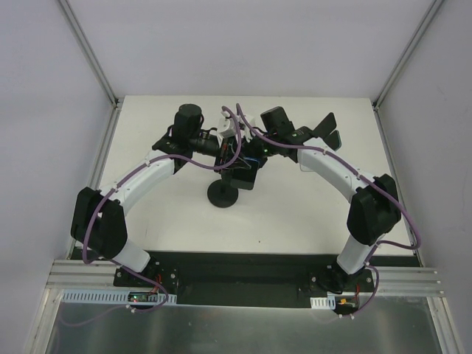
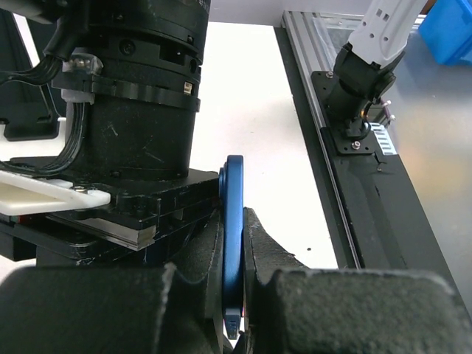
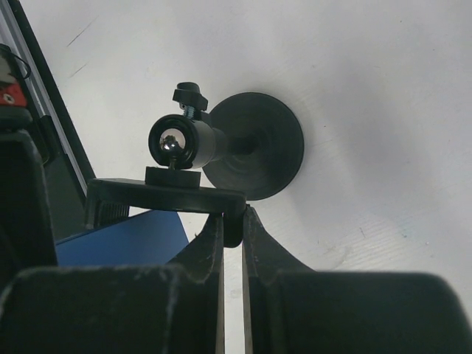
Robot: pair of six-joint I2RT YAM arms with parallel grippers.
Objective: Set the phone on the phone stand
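The blue phone (image 2: pixel 234 184) stands edge-on, clamped between my left gripper's (image 2: pixel 234 247) fingers. It also shows in the right wrist view (image 3: pixel 122 237), just below the black phone stand's clamp bar (image 3: pixel 166 193). The stand has a round base (image 3: pixel 258 144) and a ball joint (image 3: pixel 181 141). My right gripper (image 3: pixel 232 221) is shut on the right end of the clamp bar. In the top view the stand's base (image 1: pixel 221 195) sits mid-table, with my left gripper (image 1: pixel 223 147) and right gripper (image 1: pixel 247 158) meeting above it. The phone is partly in view there.
My right arm's black wrist (image 2: pixel 133 96) fills the left wrist view right beside the phone. The right arm's base (image 2: pixel 361 88) sits on the black mounting strip (image 2: pixel 369 221) at the table's near edge. White walls with metal frame posts (image 1: pixel 88 51) surround the table.
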